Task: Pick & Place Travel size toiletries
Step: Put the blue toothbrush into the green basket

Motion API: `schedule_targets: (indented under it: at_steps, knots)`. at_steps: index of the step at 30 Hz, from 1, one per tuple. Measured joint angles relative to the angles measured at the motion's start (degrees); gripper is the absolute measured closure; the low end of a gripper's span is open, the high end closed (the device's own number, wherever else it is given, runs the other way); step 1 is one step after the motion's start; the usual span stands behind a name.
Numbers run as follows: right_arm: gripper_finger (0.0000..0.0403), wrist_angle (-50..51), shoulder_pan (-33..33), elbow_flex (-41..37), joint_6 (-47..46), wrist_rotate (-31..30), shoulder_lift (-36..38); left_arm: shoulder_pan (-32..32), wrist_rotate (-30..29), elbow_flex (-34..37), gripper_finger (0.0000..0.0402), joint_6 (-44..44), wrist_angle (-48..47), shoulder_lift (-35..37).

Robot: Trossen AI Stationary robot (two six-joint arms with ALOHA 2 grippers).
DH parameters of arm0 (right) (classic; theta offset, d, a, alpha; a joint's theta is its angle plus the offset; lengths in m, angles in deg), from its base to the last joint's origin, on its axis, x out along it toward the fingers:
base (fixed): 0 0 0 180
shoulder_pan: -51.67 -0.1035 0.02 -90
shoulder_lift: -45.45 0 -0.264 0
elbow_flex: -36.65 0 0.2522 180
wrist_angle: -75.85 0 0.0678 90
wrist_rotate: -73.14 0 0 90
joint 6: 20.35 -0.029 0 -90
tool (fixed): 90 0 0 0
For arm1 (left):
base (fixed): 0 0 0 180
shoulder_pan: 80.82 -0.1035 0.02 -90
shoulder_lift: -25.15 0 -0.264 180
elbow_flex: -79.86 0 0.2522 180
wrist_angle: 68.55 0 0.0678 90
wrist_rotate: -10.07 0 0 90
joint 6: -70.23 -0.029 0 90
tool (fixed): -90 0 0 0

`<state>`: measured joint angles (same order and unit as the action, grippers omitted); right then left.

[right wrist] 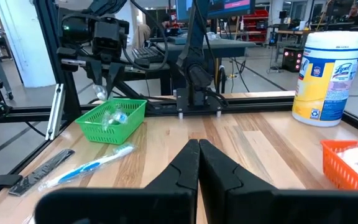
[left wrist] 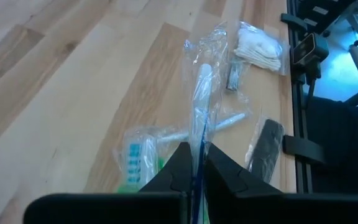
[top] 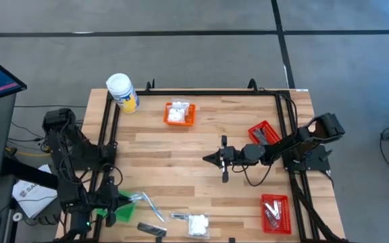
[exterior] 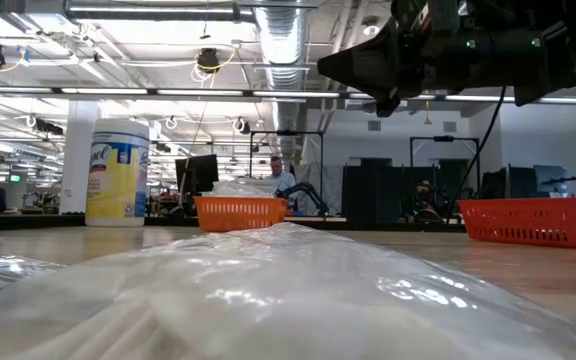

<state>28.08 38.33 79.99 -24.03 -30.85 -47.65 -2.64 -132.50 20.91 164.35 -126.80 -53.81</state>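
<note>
A grey concrete floor (top: 201,54) crossed by dark lines surrounds the light wooden tabletop (top: 181,145). Beyond it, the low view shows an open hall with silver ceiling ducts (exterior: 286,40), hanging lamps (exterior: 206,62) and dark monitors (exterior: 196,172) on distant desks.

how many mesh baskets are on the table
4: an orange basket at the far middle, two red baskets along the right side, one far and one near, and a green basket at the near left, partly under the left arm.
</note>
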Motion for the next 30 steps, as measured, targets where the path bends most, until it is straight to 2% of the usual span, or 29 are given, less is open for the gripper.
schedule_targets:
  at_steps: [8, 16, 21, 24, 30]
  knots:
    - [0.0403, -0.33, -0.03, 0.00, 0.04, 0.55, 0.00, -0.02, 4.91, -0.02, 0.0392, 2.31, 0.10, 0.04]
    - [0.0403, -0.29, -0.03, 0.00, 0.20, 0.55, 0.00, -0.02, 6.68, -0.02, 0.0392, 2.04, 0.07, 0.04]
    - [0.0403, -0.27, -0.03, 0.00, 0.17, 0.55, 0.00, -0.62, 6.94, -0.02, 0.0392, -6.03, -0.02, 0.04]
    - [0.0403, -0.27, -0.03, 0.00, 0.17, 0.56, 0.00, -0.96, 9.04, -0.02, 0.0392, -12.20, -0.09, 0.04]
    - [0.0403, -0.27, 0.01, 0.00, 0.17, 0.57, 0.00, -2.08, 12.03, -0.02, 0.0389, -8.26, 0.10, 0.05]
